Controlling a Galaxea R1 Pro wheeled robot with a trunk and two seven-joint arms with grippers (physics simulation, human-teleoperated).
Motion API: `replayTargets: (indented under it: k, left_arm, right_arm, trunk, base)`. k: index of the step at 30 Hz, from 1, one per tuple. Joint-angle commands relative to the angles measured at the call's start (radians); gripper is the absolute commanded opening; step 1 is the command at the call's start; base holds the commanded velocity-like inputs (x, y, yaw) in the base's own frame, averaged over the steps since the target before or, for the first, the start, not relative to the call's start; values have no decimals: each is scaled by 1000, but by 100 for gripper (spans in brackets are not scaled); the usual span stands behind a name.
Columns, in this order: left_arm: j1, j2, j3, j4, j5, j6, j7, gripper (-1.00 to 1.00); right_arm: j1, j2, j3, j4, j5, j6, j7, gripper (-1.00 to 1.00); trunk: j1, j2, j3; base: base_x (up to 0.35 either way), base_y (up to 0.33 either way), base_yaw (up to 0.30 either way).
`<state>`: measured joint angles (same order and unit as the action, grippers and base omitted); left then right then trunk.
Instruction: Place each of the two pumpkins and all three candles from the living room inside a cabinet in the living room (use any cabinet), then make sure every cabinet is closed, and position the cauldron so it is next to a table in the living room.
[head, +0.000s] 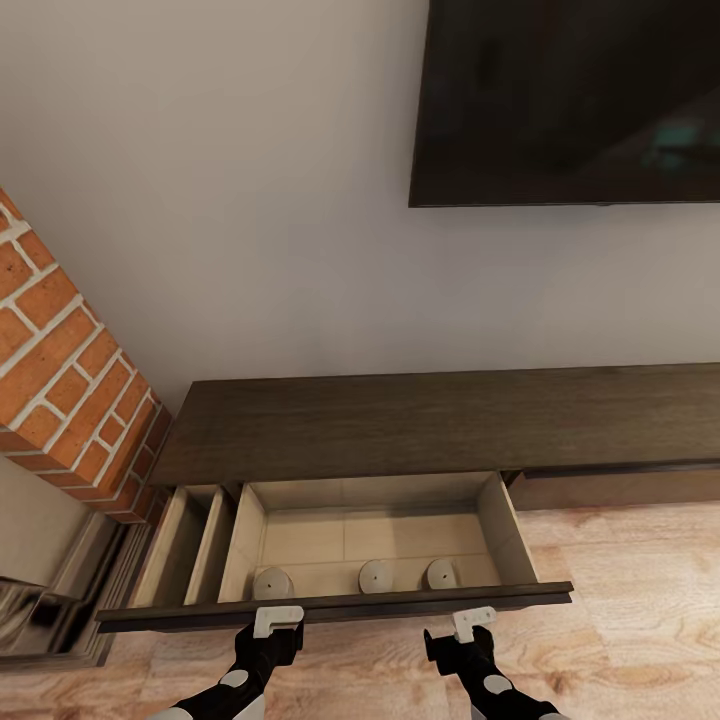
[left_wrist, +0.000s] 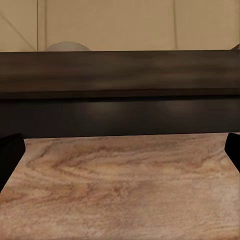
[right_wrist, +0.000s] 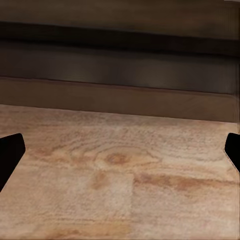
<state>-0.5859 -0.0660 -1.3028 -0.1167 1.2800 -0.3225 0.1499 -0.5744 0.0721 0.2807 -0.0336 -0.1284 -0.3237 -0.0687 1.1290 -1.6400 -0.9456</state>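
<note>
Head view: three candles (head: 377, 575) lie in the cabinet (head: 400, 425) drawer just beyond both spread, empty tools, left tool (head: 277, 620) and right tool (head: 472, 623); closing it seemingly comes next, needing a forward push.

Nothing here can be read. There is no lettering, label, brand or number on any surface I see.
</note>
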Motion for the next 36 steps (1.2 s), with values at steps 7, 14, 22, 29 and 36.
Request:
replayTargets:
  k: [7,14,22,29,36]
  left_arm:
    - [0,0,-1,0,-1,0,-1,100]
    - [0,0,-1,0,-1,0,-1,100]
    - [0,0,-1,0,-1,0,-1,100]
    - [0,0,-1,0,1,-1,-1,100]
    - [0,0,-1,0,1,-1,-1,100]
  right_arm:
    - [-1,0,-9,-1,0,0,-28,100]
    - [-4,-1,-11,-2,-1,0,-29,100]
    - [-4,1,-12,-2,-2,0,-30,100]
    - [-13,3,-12,-2,-1,2,-30,100]
    - [-17,19,-12,-2,-2,3,-31,100]
  trunk:
    - [0,0,0]
    - [0,0,0]
    - [0,0,0]
    - [0,0,0]
    - [0,0,0]
  base:
    - [0,0,0]
    - [0,0,0]
    - [0,0,0]
    - [0,0,0]
    - [0,0,0]
